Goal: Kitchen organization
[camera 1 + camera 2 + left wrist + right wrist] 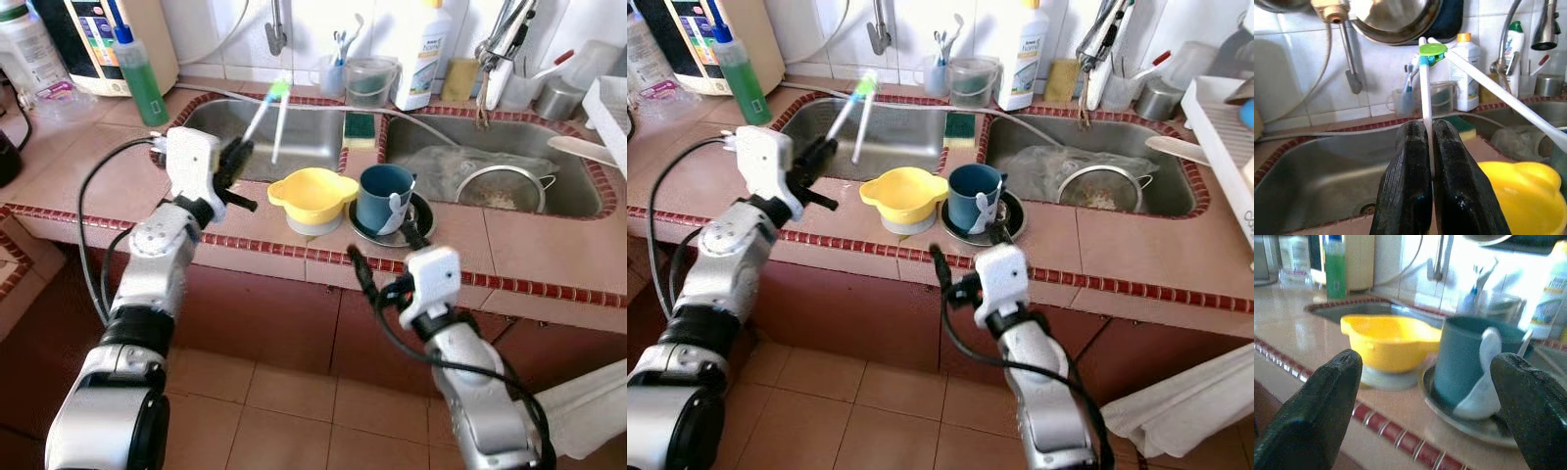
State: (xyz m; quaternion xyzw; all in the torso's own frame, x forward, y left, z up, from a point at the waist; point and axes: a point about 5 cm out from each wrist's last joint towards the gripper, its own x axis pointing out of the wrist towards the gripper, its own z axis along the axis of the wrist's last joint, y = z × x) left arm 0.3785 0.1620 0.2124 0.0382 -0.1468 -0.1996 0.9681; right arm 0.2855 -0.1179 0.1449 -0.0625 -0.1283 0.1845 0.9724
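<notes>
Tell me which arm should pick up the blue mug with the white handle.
Probably the right. Its gripper is open, facing the blue mug, while the left gripper is shut on white training chopsticks.

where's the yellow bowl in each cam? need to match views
Left eye view: yellow bowl centre of frame, on the counter edge in front of the left basin.
Right eye view: left of centre.
Left wrist view: lower corner, beside the left claw shut on the chopsticks.
Right wrist view: centre, between the right claw's open fingers.
Shared landmark: the blue mug, right next to it.
</notes>
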